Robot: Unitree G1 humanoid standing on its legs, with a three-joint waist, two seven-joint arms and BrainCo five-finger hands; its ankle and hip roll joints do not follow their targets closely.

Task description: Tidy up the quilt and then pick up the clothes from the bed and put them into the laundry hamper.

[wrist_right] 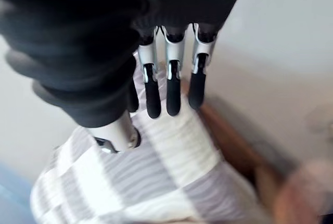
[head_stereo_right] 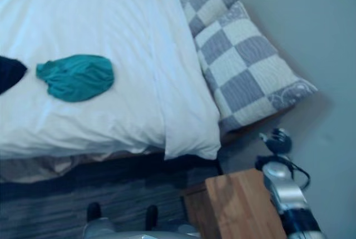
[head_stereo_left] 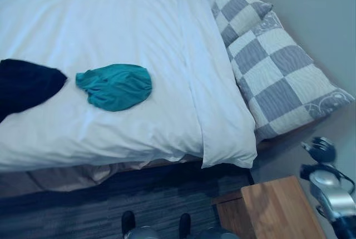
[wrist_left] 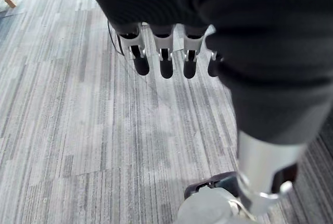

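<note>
Two garments on white quilt (head_stereo_left: 111, 33); crumpled teal garment (head_stereo_left: 115, 86), dark garment (head_stereo_left: 25, 85)

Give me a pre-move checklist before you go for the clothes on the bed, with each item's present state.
1. Quilt spread flat over the bed: ok, though its near edge sags a bit.
2. Teal garment lying free on the quilt: ok.
3. Dark garment within view: not ok, partly cut off at the edge.
4. Left hand empty, fingers straight, over the floor: ok.
5. Right hand empty, fingers straight, beside the checked pillow: ok.
6. Laundry hamper located: cannot tell.
</note>
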